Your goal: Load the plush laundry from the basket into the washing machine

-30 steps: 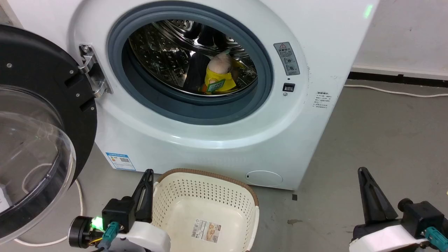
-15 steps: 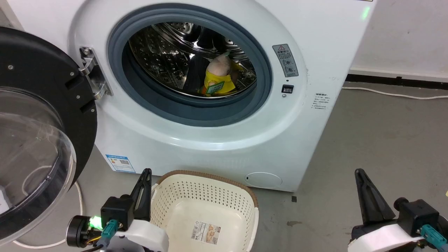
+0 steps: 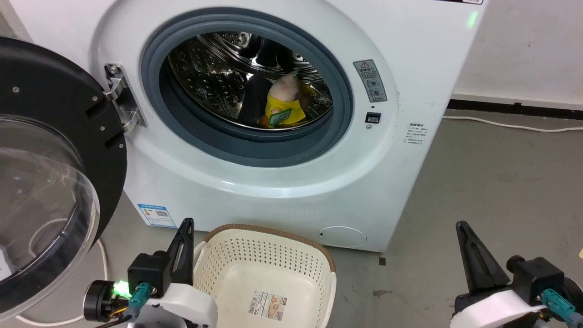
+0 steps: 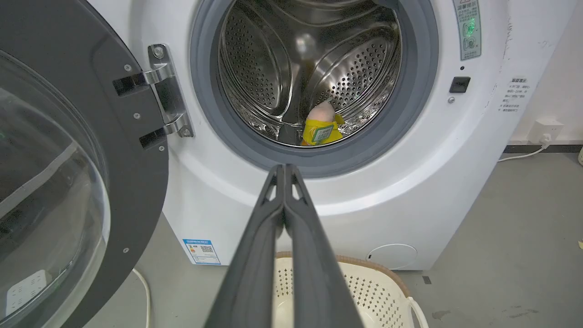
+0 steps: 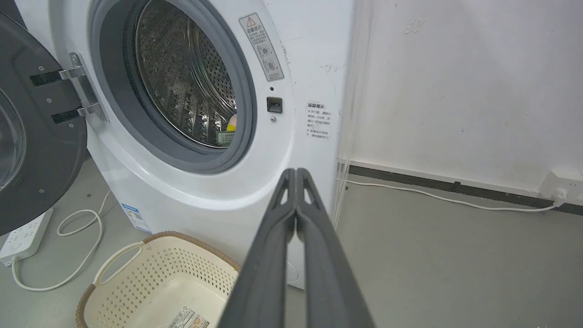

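Note:
The plush laundry (image 3: 283, 104), pink head and yellow clothing with a green-white tag, lies inside the steel drum of the washing machine (image 3: 273, 182); it also appears as the plush (image 4: 321, 129) and a sliver of the plush (image 5: 230, 130). The door (image 3: 50, 173) stands swung open at the left. The cream basket (image 3: 291, 255) sits on the floor before the washer, holding just its floor label (image 3: 268, 306). My left gripper (image 3: 186, 222) is shut beside the basket's left rim, holding nothing. My right gripper (image 3: 461, 225) is shut over bare floor at the lower right.
A white cable (image 3: 510, 125) runs along the wall base at the right. A power strip (image 5: 23, 234) with a looped cord (image 5: 73, 255) lies on the floor under the open door. Grey floor (image 3: 492, 182) spreads to the washer's right.
The head view has drifted slightly, so the washer and basket sit a little lower and left. Both grippers stay shut and low; the plush rests in the drum as before.

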